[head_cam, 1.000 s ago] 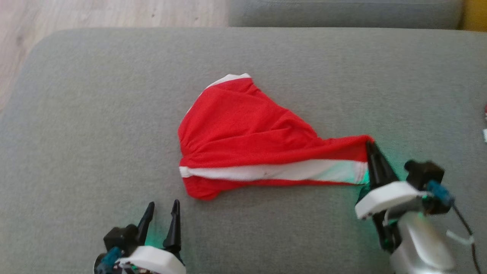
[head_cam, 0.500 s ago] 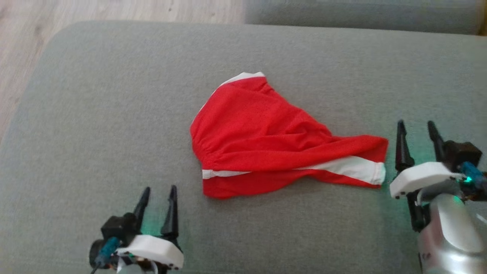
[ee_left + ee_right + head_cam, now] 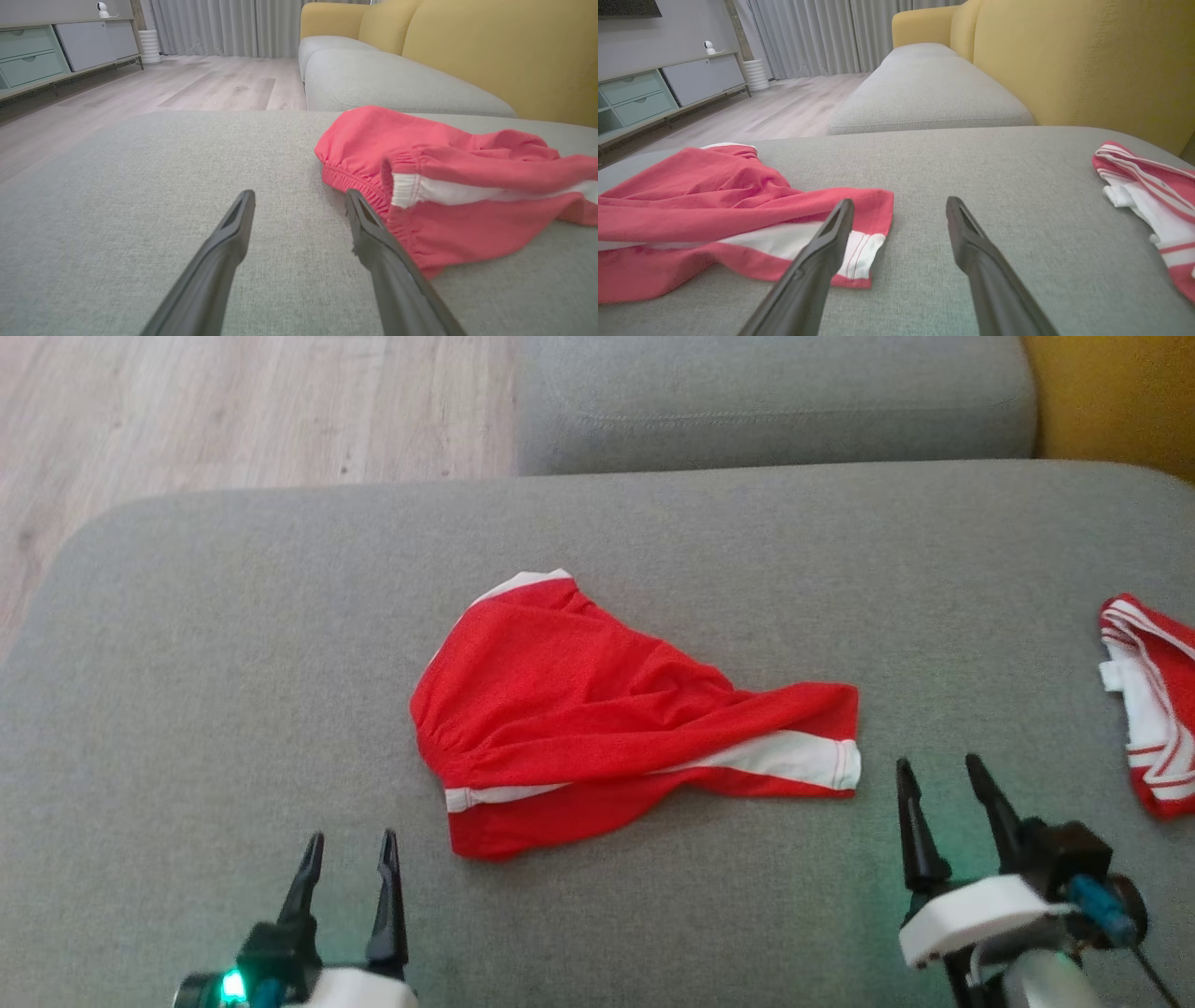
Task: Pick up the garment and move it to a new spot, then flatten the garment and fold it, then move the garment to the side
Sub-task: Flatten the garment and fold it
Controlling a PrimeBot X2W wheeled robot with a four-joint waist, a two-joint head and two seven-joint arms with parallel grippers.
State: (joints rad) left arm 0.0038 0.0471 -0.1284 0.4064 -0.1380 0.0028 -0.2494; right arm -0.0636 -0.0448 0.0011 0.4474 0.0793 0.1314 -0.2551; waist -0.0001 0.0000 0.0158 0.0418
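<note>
A red garment (image 3: 597,709) with a white side stripe lies crumpled on the grey cushion (image 3: 187,663), a leg end stretched toward the right. Its elastic waistband (image 3: 373,186) faces my left gripper. My left gripper (image 3: 350,845) is open, just left of and in front of the garment's lower edge, holding nothing. My right gripper (image 3: 938,770) is open and empty, a short way right of the white-trimmed leg end (image 3: 864,242). In the right wrist view the left finger (image 3: 822,252) overlaps that leg end.
A second red-and-white striped garment (image 3: 1153,700) lies at the cushion's right edge. Another grey seat cushion (image 3: 766,401) sits behind, with a yellow sofa back (image 3: 1064,60) to the right. Wooden floor (image 3: 187,411) lies beyond the rounded far left corner.
My right gripper let go of the garment's leg end, opened and pulled back to the right. The stretched leg end slackened. The head camera shifted, bringing the second garment into view.
</note>
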